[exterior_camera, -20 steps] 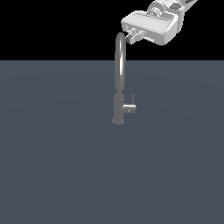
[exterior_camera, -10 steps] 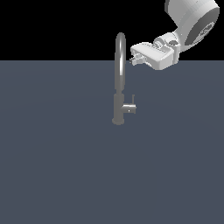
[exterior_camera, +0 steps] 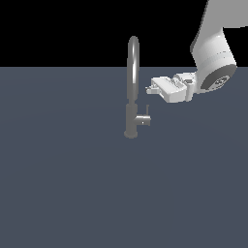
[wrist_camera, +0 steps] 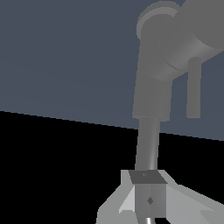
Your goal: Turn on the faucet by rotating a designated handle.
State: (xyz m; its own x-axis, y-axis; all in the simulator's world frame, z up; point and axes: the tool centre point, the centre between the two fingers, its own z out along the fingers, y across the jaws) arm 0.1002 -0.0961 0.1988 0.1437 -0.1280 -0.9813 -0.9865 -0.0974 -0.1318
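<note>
I am in a simulated test scene, not a real room. A flat, featureless slate-grey floor (exterior_camera: 68, 193) runs to a straight horizon under pure black. A lone grey faucet (exterior_camera: 131, 97) stands directly on that plane with no sink or counter around it. Surfaces are smooth, untextured renders.

Faucet (exterior_camera: 131, 97): a tall, slim grey metal tap standing upright on the dark grey surface, with a narrow high-arched spout rising from a thicker cylindrical body on a round base. Handle (exterior_camera: 143, 118): a short grey stub projecting sideways from the lower body toward the exterior view's right, ending in a thin lever pin that points upward.
</note>
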